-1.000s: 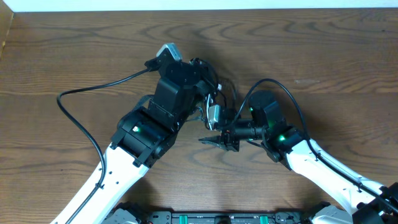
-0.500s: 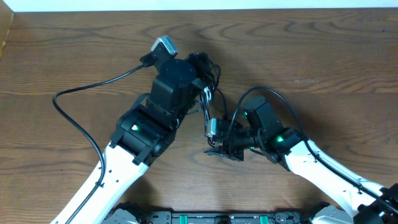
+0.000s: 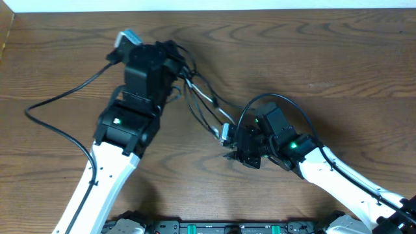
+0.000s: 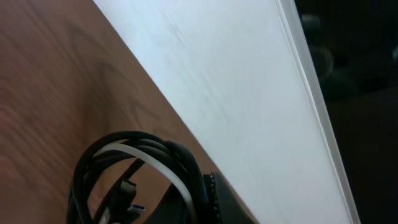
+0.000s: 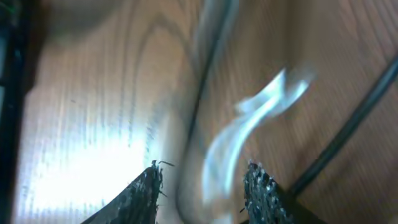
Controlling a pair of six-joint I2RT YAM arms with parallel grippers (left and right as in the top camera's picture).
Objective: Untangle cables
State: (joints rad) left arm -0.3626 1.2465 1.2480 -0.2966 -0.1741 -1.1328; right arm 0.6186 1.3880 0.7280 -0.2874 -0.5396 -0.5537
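left fingers (image 3: 172, 55) clenched on cables (image 3: 205, 104), left of centre, high above table (image 3: 338, 58). Strands stretch diagonally from there back to my right fingers (image 3: 229, 138). white cable (image 5: 249, 124) lies between those, half-spread; can't tell if gripped. Right arm nearer plug end. Next pull should follow that diagonal.

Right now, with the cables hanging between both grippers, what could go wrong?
1. The cables run loosely from the left gripper to the right gripper; more pull could tighten the tangle or strain the silver plug.
2. In the blurred right wrist view the white strand lies between parted fingertips; it may slip out.
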